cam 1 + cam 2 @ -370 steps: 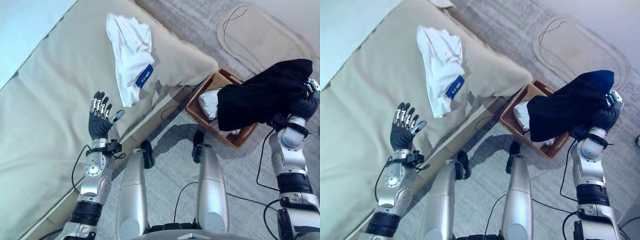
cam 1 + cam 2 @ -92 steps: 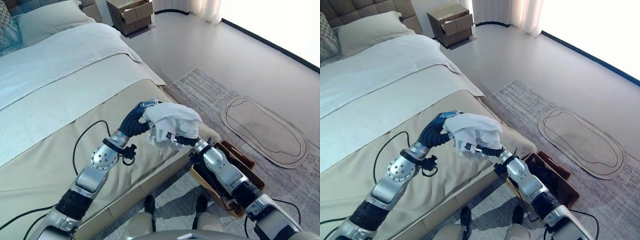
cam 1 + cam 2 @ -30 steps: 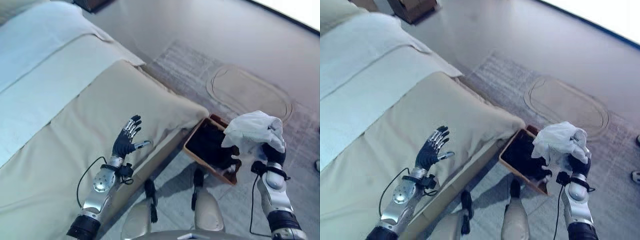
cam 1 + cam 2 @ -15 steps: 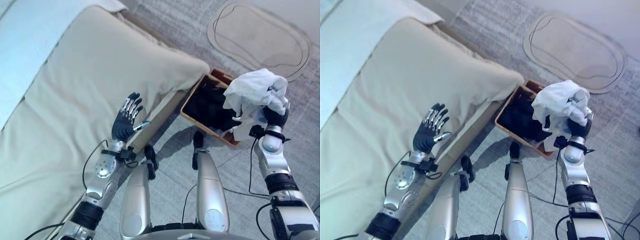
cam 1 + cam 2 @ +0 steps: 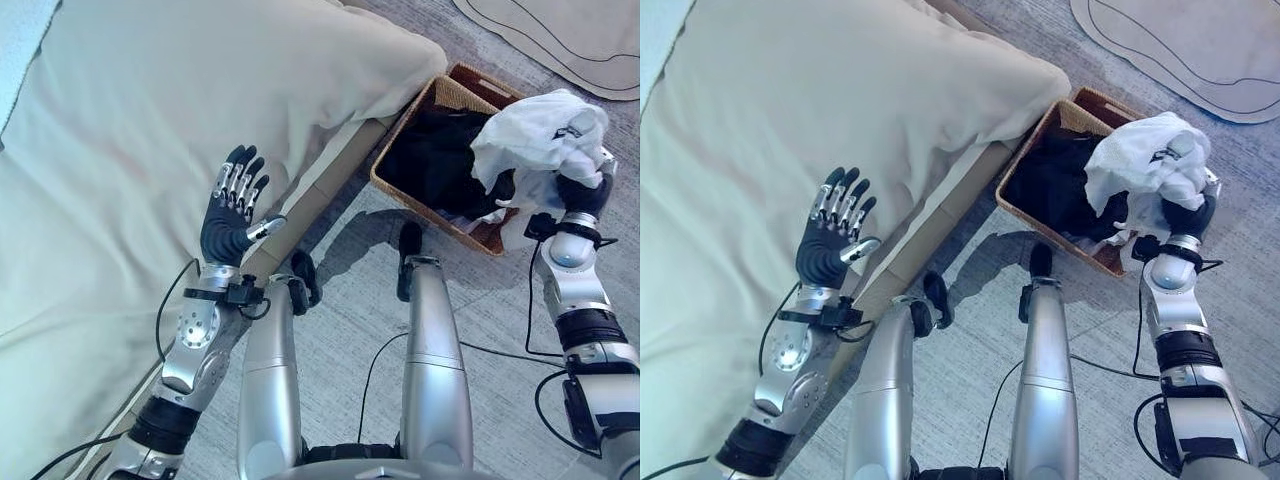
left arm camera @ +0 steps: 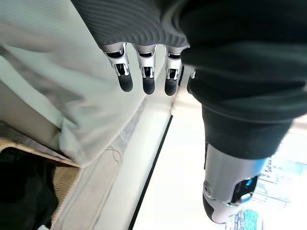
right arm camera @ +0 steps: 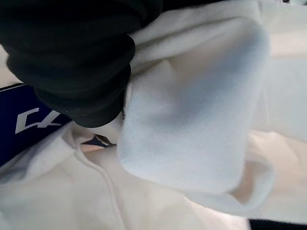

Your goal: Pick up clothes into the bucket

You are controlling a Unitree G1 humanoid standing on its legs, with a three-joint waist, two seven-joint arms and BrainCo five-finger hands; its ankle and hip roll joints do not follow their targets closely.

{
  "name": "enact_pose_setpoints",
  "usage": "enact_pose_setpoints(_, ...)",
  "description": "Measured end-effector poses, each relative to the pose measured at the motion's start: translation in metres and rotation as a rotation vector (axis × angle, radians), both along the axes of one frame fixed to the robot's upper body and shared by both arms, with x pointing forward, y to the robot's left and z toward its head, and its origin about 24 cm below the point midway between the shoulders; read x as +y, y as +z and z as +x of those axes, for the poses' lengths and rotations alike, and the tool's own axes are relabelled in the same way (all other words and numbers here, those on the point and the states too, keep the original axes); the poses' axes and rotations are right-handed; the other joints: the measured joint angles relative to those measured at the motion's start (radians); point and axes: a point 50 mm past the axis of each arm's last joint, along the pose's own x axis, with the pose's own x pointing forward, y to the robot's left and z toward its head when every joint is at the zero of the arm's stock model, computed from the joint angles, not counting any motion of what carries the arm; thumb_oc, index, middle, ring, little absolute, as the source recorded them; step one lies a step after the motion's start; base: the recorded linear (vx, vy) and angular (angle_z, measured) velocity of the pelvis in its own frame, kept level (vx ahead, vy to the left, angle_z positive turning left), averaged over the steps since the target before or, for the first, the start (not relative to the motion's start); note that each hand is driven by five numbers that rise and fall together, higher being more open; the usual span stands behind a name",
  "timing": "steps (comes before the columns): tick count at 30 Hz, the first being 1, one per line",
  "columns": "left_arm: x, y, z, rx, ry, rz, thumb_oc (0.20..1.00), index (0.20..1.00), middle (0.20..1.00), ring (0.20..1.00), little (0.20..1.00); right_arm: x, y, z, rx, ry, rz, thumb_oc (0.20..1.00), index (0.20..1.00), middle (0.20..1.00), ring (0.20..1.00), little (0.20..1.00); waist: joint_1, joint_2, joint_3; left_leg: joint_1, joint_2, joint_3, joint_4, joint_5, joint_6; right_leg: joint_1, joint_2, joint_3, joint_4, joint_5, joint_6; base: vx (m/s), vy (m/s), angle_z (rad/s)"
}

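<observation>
A crumpled white garment (image 5: 545, 140) hangs over the right end of a brown woven basket (image 5: 418, 110) on the floor beside the bed. My right hand (image 5: 582, 196) is shut on the garment from below; the white cloth (image 7: 192, 120) lies pressed against the hand in the right wrist view. Dark clothes (image 5: 430, 160) lie inside the basket. My left hand (image 5: 228, 225) is raised open over the bed's edge, its fingers (image 6: 146, 79) straight and holding nothing.
The bed with its beige cover (image 5: 120, 120) takes up the left side, its corner reaching nearly to the basket. An oval rug (image 5: 560, 40) lies on the grey carpet beyond the basket.
The camera has tilted further down. My right hand still carries the white garment, which now hangs lower over the basket's right end. My left hand stays raised and open.
</observation>
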Motion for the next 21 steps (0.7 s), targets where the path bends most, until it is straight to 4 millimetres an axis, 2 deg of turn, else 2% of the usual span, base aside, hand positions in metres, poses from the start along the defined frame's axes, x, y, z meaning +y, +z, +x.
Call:
enact_pose_setpoints(3, 0.0, 0.003, -0.002, -0.011, -0.002, -0.001, 1.0, 1.0, 1.0, 1.0, 1.0, 0.0, 0.001, 0.008, 0.055, -0.008, -0.035, 0.2, 0.2, 0.2, 0.2, 0.2, 0.006, 0.003, 0.002, -0.046, -0.002, -0.002, 0.027, -0.001, 0.0, -0.052, 0.006, 0.011, 0.035, -0.006, -0.003, -0.01, 0.001, -0.03)
enact_pose_setpoints(6, -0.002, 0.006, -0.004, -0.025, -0.014, -0.012, 1.0, 1.0, 1.0, 1.0, 1.0, -0.002, 0.005, 0.017, 0.109, -0.028, -0.063, 0.2, 0.2, 0.2, 0.2, 0.2, 0.032, 0.008, 0.001, -0.093, -0.009, -0.015, 0.033, -0.001, 0.001, -0.104, 0.013, 0.02, 0.044, -0.01, 0.005, 0.0, 0.002, -0.06)
enact_pose_setpoints(7, -0.003, 0.006, -0.005, -0.025, -0.016, -0.008, 1.0, 1.0, 1.0, 1.0, 1.0, -0.002, 0.005, 0.019, 0.123, -0.03, -0.075, 0.2, 0.2, 0.2, 0.2, 0.2, 0.034, 0.01, 0.001, -0.102, -0.006, -0.02, 0.037, -0.001, 0.002, -0.12, 0.019, 0.02, 0.089, -0.028, 0.005, 0.01, 0.009, 0.19)
enact_pose_setpoints(8, -0.004, 0.008, -0.007, -0.033, -0.034, 0.009, 1.0, 1.0, 1.0, 1.0, 1.0, -0.004, 0.002, 0.019, 0.143, -0.039, -0.074, 0.2, 0.2, 0.2, 0.2, 0.2, 0.03, 0.01, 0.0, -0.121, -0.008, -0.023, 0.065, -0.002, 0.001, -0.133, 0.018, 0.033, 0.226, -0.09, -0.027, 0.02, 0.015, 0.41)
enact_pose_setpoints(9, -0.005, 0.011, -0.009, -0.046, -0.043, 0.011, 1.0, 1.0, 1.0, 1.0, 1.0, -0.006, 0.004, 0.02, 0.148, -0.045, -0.077, 0.2, 0.2, 0.2, 0.2, 0.2, 0.027, 0.011, 0.001, -0.135, -0.016, -0.026, 0.086, -0.006, -0.009, -0.136, 0.019, 0.038, 0.24, -0.137, -0.03, 0.04, 0.023, 0.46)
enact_pose_setpoints(10, -0.007, 0.013, -0.009, -0.059, -0.048, 0.006, 1.0, 1.0, 1.0, 1.0, 1.0, -0.007, 0.013, 0.024, 0.139, -0.049, -0.082, 0.2, 0.2, 0.2, 0.2, 0.2, 0.029, 0.012, 0.001, -0.166, -0.019, -0.029, 0.114, -0.009, -0.015, -0.167, 0.021, 0.039, 0.24, -0.143, -0.018, 0.04, 0.032, 0.04)
enact_pose_setpoints(11, -0.008, 0.011, -0.009, -0.05, -0.05, 0.005, 1.0, 1.0, 1.0, 1.0, 1.0, -0.006, 0.022, 0.028, 0.142, -0.049, -0.103, 0.2, 0.2, 0.2, 0.2, 0.2, 0.052, 0.015, 0.0, -0.159, -0.02, -0.032, 0.142, -0.024, -0.005, -0.188, 0.032, 0.038, 0.243, -0.143, -0.017, 0.05, 0.031, -0.23)
enact_pose_setpoints(12, -0.008, 0.01, -0.009, -0.046, -0.051, 0.004, 1.0, 1.0, 1.0, 1.0, 1.0, -0.004, 0.025, 0.03, 0.154, -0.046, -0.132, 0.2, 0.2, 0.2, 0.2, 0.2, 0.056, 0.016, 0.001, -0.164, -0.025, -0.04, 0.141, -0.037, -0.021, -0.196, 0.028, 0.036, 0.242, -0.142, -0.015, 0.03, 0.025, -0.3)
enact_pose_setpoints(13, -0.009, 0.01, -0.009, -0.043, -0.053, 0.002, 1.0, 1.0, 1.0, 1.0, 1.0, -0.004, 0.026, 0.032, 0.171, -0.044, -0.157, 0.2, 0.2, 0.2, 0.2, 0.2, 0.054, 0.019, 0.001, -0.165, -0.028, -0.047, 0.139, -0.038, -0.021, -0.196, 0.025, 0.033, 0.24, -0.14, -0.009, 0.02, 0.017, -0.16)
enact_pose_setpoints(16, -0.016, 0.007, -0.01, -0.033, -0.083, 0.007, 1.0, 1.0, 1.0, 1.0, 1.0, -0.02, 0.026, 0.028, 0.242, -0.109, -0.196, 0.2, 0.2, 0.2, 0.2, 0.2, 0.048, 0.025, -0.001, -0.175, -0.041, -0.055, 0.158, -0.04, -0.025, -0.205, 0.011, 0.035, 0.278, -0.144, -0.023, 0.02, 0.032, 0.2)
enact_pose_setpoints(18, -0.015, 0.005, -0.011, -0.022, -0.076, 0.008, 1.0, 1.0, 1.0, 1.0, 1.0, -0.025, 0.038, 0.029, 0.253, -0.145, -0.235, 0.2, 0.2, 0.2, 0.2, 0.2, 0.055, 0.027, -0.001, -0.192, -0.045, -0.056, 0.145, -0.04, -0.023, -0.221, 0.011, 0.027, 0.255, -0.144, -0.022, 0.01, 0.026, 0.02)
enact_pose_setpoints(20, -0.017, 0.004, -0.011, -0.014, -0.081, 0.008, 1.0, 1.0, 1.0, 1.0, 1.0, -0.028, 0.051, 0.032, 0.321, -0.191, -0.406, 0.2, 0.2, 0.2, 0.2, 0.2, 0.066, 0.037, -0.004, -0.196, -0.049, -0.066, 0.127, -0.039, -0.021, -0.224, 0.011, 0.021, 0.228, -0.137, -0.004, 0.02, 0.006, -0.23)
enact_pose_setpoints(21, -0.017, 0.003, -0.011, -0.012, -0.084, 0.011, 1.0, 1.0, 1.0, 1.0, 1.0, -0.032, 0.054, 0.031, 0.338, -0.212, -0.443, 0.2, 0.2, 0.2, 0.2, 0.2, 0.075, 0.041, -0.005, -0.197, -0.039, -0.064, 0.126, -0.037, -0.018, -0.234, 0.016, 0.024, 0.279, -0.149, -0.012, 0.02, 0.0, -0.12)
